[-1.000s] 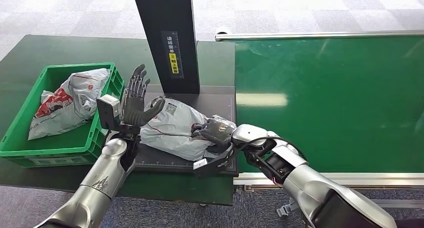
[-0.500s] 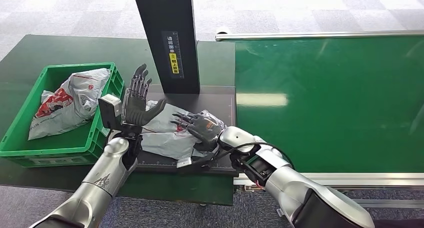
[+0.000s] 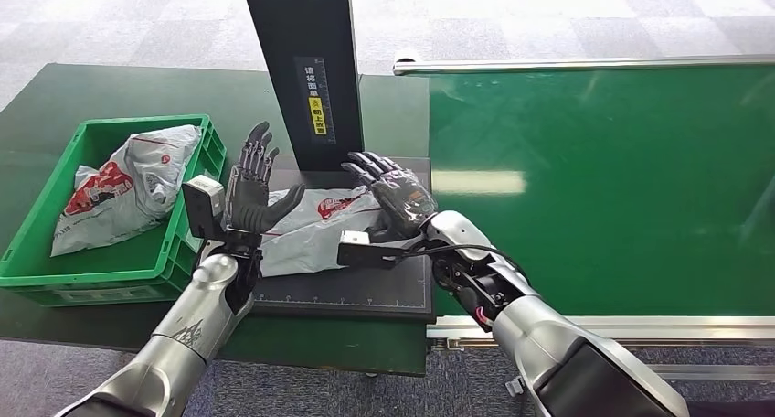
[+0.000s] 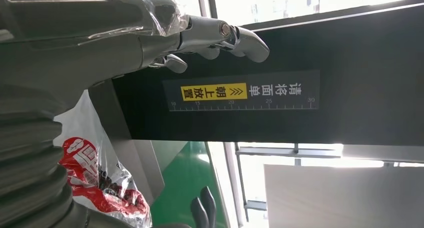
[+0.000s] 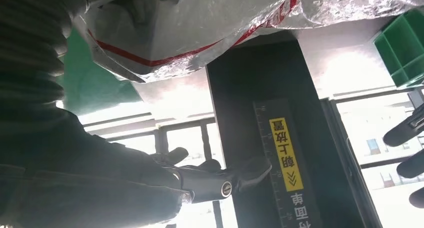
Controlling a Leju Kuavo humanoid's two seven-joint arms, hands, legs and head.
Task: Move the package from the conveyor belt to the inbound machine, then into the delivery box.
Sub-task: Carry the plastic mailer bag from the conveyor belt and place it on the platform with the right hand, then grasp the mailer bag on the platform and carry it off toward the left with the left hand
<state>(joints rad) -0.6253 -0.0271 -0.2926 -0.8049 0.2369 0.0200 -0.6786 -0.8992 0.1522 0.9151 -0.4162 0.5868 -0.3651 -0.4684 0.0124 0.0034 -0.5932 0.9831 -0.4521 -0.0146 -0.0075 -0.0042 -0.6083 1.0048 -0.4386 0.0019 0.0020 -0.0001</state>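
Package (image 3: 311,229), grey plastic with red print, lies tilted, its right end raised, on the dark plate of the inbound machine (image 3: 343,289), at the foot of its black column (image 3: 302,60). We order the rest from largest to smallest. Conveyor belt (image 3: 603,179): a green surface to the right of the plate. Bench (image 3: 82,92): dark green, carrying a green delivery box (image 3: 55,271) with another bagged parcel (image 3: 128,184) inside. We see the left hand (image 3: 249,187) and right hand (image 3: 395,193) raised at either end of the package, both released, fingers spread, holding nothing.
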